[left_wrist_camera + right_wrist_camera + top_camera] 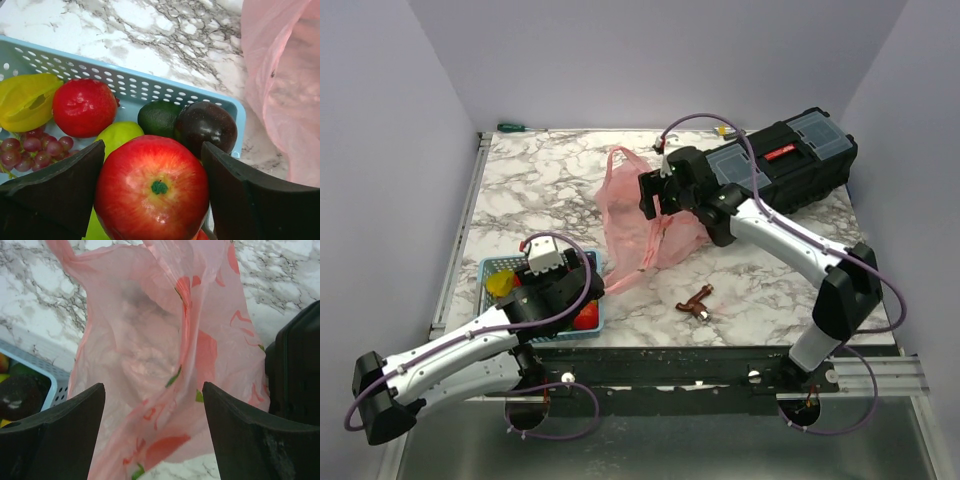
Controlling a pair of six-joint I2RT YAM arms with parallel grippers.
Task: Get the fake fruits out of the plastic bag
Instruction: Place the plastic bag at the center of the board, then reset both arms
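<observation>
The pink plastic bag (638, 215) lies crumpled mid-table; no fruit shows inside it in the right wrist view (150, 340). My right gripper (656, 200) hangs open and empty just above the bag, and its fingers (60, 435) straddle the plastic. My left gripper (570, 297) is over the light blue basket (492, 266). Its jaws are spread wide on either side of a red apple (152, 190). The apple rests on a lime-green fruit (119, 136) in the basket. Another red fruit (84, 107) lies in the basket further left.
The basket (150, 86) also holds a yellow star fruit (25, 100), grapes (30, 150), an avocado (157, 117) and a dark plum (207, 125). A black toolbox (790, 165) stands at the back right. A small brown object (697, 302) lies near the front edge. A green screwdriver (520, 127) lies at the back left.
</observation>
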